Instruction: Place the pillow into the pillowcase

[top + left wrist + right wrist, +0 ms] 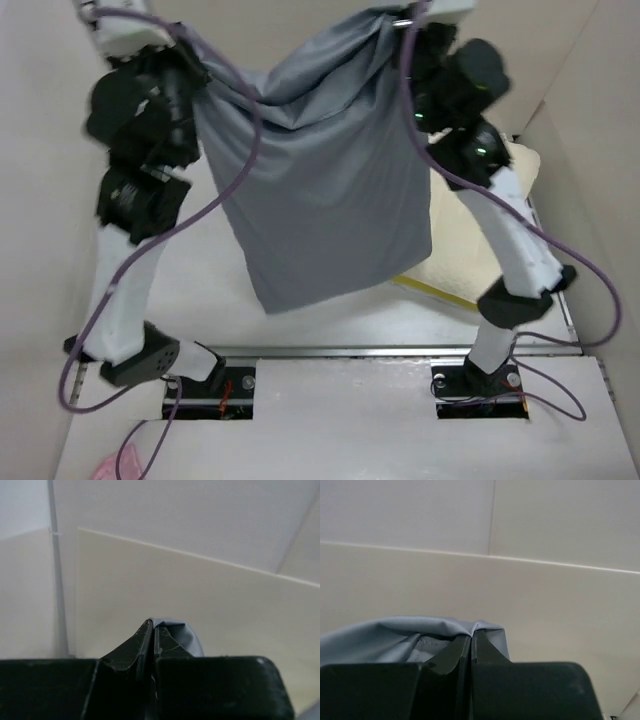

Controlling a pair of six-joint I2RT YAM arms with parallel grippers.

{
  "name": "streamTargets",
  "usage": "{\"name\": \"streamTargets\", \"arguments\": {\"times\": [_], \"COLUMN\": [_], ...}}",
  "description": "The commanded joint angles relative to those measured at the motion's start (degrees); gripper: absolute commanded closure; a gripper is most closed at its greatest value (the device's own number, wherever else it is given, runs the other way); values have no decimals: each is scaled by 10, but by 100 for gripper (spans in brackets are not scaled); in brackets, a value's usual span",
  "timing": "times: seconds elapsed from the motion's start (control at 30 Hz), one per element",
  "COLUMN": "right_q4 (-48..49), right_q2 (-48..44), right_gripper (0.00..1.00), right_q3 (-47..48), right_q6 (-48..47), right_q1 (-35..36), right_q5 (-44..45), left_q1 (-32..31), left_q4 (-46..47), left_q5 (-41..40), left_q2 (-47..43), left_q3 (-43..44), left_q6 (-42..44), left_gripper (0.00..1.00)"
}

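The grey pillowcase hangs in the air as a wrinkled sack, held up by its two top corners. My left gripper is shut on the left corner; in the left wrist view the fabric folds over the closed tips. My right gripper is shut on the right corner, with cloth bunched over its tips. The cream pillow lies on the table at the right, below and behind the hanging case. It is partly hidden by the case and the right arm; its yellow edge band shows.
Cream enclosure walls stand close on both sides and behind. Purple cables loop from both arms, one across the front of the case. A metal rail runs along the near edge by the arm bases. Something pink lies at the bottom left.
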Motion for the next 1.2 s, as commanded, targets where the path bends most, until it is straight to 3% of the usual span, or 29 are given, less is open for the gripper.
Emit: {"name": "streamTargets", "arguments": {"times": [0.0,0.13,0.17,0.27,0.3,0.37,0.47,0.6,0.7,0.73,0.8,0.83,0.87,0.97,1.0,1.1,1.17], "right_q4": [50,177,251,339,393,435,446,448,415,409,409,409,415,415,408,430,419], "right_q2": [105,213,227,247,247,253,230,186,128,106,44,27,10,-39,-59,-90,-118], "right_gripper": [100,100,100,100,100,100,100,100,100,100,100,98,94,90,89,87,82], "right_q3": [56,143,152,157,162,183,183,132,10,-107,-228,-287,-397,-590,-635,-801,-857], "right_q6": [-12,-12,-21,-21,-15,-15,-4,39,51,51,57,71,86,145,182,240,263], "right_q1": [-22,-48,-48,-60,-60,-66,-66,-89,-103,-103,-103,-103,-103,-103,-103,-103,-97], "right_q5": [26,4,-16,-100,-107,-160,-174,-191,-227,-266,-311,-335,-335,-349,-349,-373,-386], "left_q1": [87,179,192,246,263,297,302,302,302,302,302,302,302,302,302,295,278], "left_q4": [11,25,33,93,100,131,152,156,134,127,121,110,100,71,65,65,-23], "left_q5": [12,64,64,101,147,178,203,216,214,214,207,207,207,200,231,292,312], "left_q2": [84,179,201,229,229,217,186,121,36,10,-72,-97,-125,-228,-251,-328,-353], "left_q3": [24,115,171,191,205,218,237,213,95,-8,-126,-183,-298,-473,-581,-758,-790], "left_q6": [-37,-54,-54,-53,-81,-94,-94,-89,-105,-105,-129,-152,-173,-255,-325,-387,-434], "left_gripper": [100,100,100,100,100,100,100,100,100,100,100,100,100,100,100,100,100]}}
